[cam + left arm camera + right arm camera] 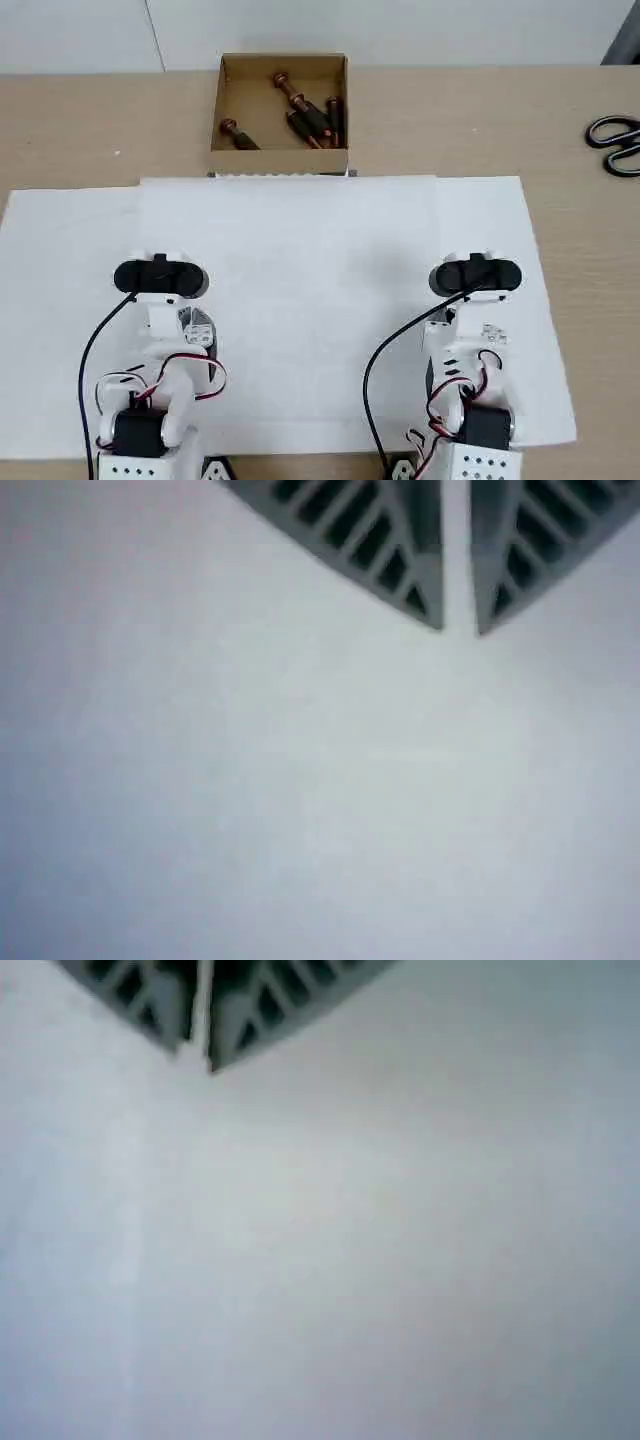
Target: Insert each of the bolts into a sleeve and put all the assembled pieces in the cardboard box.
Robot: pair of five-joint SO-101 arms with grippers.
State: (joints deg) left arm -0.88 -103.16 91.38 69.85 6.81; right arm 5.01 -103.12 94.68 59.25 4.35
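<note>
We see a tan table (80, 120) carrying everything, and over most of it lies a white sheet (330, 230). One arm (160, 340) and a second arm (465, 350) sit folded side by side at the sheet's near edge; from above we can tell which is which. The left pincer (460, 628) hangs close over the sheet with its jaws drawn together to a thin slit and nothing between them. The right pincer (195, 1058) stands the same way, clenched on nothing, the sheet directly beneath it. Well ahead of both pincers, just past the sheet's far edge, stands the cardboard box (280, 160), open at the top. Far out to one side of the pincers lie scissors (615, 145). Inside the box lie the bolts (305, 115), each one that we can make out seated in its sleeve, so we judge the task at or near its end. We expect such a piece to be stiff, weighty for its size, smooth and round, so apt to roll or slip. We would take it across the middle of the sleeve, jaws square to its length. The pieces look coppery at head and tip and dark along the sleeve. Several lie crossed together mid-box, and one lies apart by a side wall.
</note>
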